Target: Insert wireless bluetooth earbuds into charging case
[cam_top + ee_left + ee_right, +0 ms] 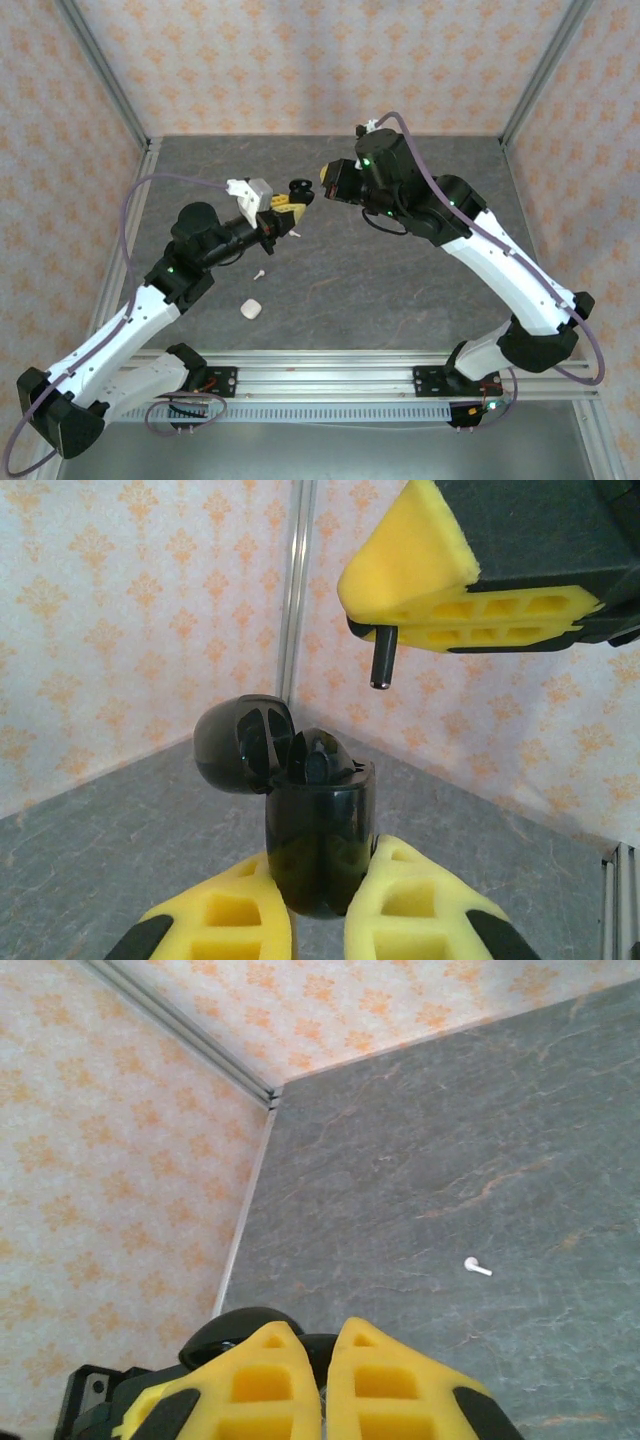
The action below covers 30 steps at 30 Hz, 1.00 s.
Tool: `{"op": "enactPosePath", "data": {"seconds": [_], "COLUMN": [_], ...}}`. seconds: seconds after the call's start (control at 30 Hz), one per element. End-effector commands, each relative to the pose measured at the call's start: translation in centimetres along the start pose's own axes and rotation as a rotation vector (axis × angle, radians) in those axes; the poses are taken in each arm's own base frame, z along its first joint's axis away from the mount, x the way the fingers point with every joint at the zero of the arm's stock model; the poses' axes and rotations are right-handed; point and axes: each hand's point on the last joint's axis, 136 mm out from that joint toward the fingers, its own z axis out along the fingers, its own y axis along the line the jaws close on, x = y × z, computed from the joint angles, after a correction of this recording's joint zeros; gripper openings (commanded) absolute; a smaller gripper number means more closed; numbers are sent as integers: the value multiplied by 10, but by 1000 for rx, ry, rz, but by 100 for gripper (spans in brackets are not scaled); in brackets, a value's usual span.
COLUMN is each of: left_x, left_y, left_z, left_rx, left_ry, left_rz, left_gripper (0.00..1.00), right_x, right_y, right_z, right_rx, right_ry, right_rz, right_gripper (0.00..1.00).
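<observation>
Counter stuff first, far left: small white case [250, 309] lying by itself on the gray counter [400, 290], with 1 white earbud [259, 272] just beyond it. Left claw [288, 206] is up off the counter, clamped on the lower body of the black case [320, 830]. That case stands upright in the grip with its lid [240, 745] flipped open to the left. Something black sits in the case's mouth, can't tell if that's an earbud. A 2nd white earbud [297, 233] lies on the counter, close by that claw in the top view. Right claw [385, 620] hangs above and to the right of the open case, pinched tight on 1 black earbud [381, 662]. Its stem points straight down, clear of the case and not touching it.
</observation>
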Motion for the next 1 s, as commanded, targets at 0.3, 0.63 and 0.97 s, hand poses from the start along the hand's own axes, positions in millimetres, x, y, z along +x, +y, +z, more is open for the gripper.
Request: {"op": "enactPosePath", "data": {"seconds": [0.3,0.63,0.97], "left_x": [-27,-26,-27], "left_y": [-9,-8,-6], "left_z": [2,5,6], "left_rx": [38,34,29], "left_ry": [-55,-54,-60], "left_rz": [47,46,44], "left_gripper": [0,0,0], "right_x": [-1,10,19], "right_y": [27,22,15], "right_z": [8,16,19], "right_rx": [-95,-81,-58], "right_ry": [23,60,90], "right_rz": [-14,-43,-55], "right_gripper": [7,7,7]}}
